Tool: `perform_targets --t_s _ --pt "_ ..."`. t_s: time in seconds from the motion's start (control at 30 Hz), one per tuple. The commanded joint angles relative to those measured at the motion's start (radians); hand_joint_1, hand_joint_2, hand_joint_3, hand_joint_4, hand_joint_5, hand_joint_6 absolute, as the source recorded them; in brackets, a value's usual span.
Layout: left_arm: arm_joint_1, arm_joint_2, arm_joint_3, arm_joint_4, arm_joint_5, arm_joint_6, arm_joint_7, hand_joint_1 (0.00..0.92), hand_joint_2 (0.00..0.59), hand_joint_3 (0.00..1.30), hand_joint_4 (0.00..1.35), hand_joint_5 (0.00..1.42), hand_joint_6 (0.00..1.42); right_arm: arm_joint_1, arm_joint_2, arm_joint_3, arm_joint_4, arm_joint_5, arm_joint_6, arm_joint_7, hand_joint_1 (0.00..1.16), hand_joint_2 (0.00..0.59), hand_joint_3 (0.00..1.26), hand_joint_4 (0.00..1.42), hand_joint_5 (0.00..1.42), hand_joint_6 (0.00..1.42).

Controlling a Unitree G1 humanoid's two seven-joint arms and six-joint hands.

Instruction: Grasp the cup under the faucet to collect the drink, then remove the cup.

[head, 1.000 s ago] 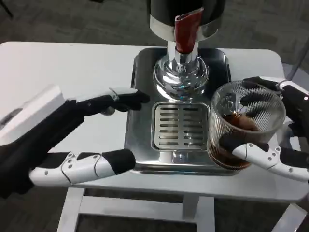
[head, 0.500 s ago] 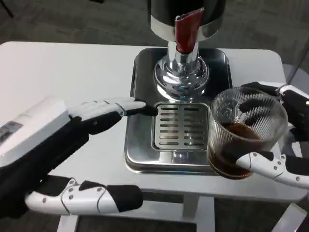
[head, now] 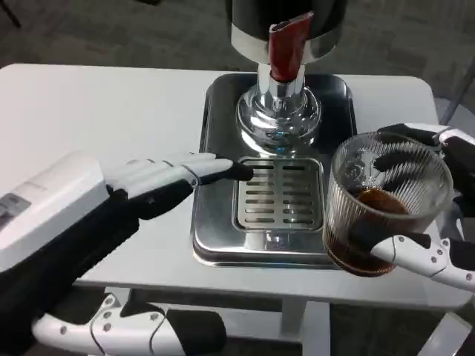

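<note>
Ribbed glass cup (head: 386,204), right hand (head: 438,222) gripping

soft even light, slight blur

cup (head: 386,204) right of drip tray (head: 278,194), faucet (head: 286,48) behind
</note>
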Motion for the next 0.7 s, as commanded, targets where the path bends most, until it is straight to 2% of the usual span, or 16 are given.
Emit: perform_targets --t_s 0.03,0.4,0.7 --pt "0.028 0.002 0.002 -0.026 -0.008 -0.028 -0.021 0.000 0.064 0.18 0.07 0.11 0.22 0.000 -0.009 -0.006 -0.043 0.018 -0.004 0.004 0.85 0.178 1.02 1.17 1.40 1.42" --pt "0.047 0.001 0.001 -0.049 -0.006 -0.028 -0.029 0.000 0.065 0.16 0.06 0.10 0.22 -0.016 -0.013 0.035 -0.042 -0.001 0.013 0.019 0.84 0.187 1.02 1.17 1.39 1.42" --pt "0.086 -0.004 0.048 -0.055 -0.018 -0.045 -0.036 0.000 0.065 0.15 0.04 0.10 0.21 -0.033 -0.020 0.069 -0.036 -0.019 0.029 0.020 0.84 0.187 1.02 1.17 1.40 1.42"
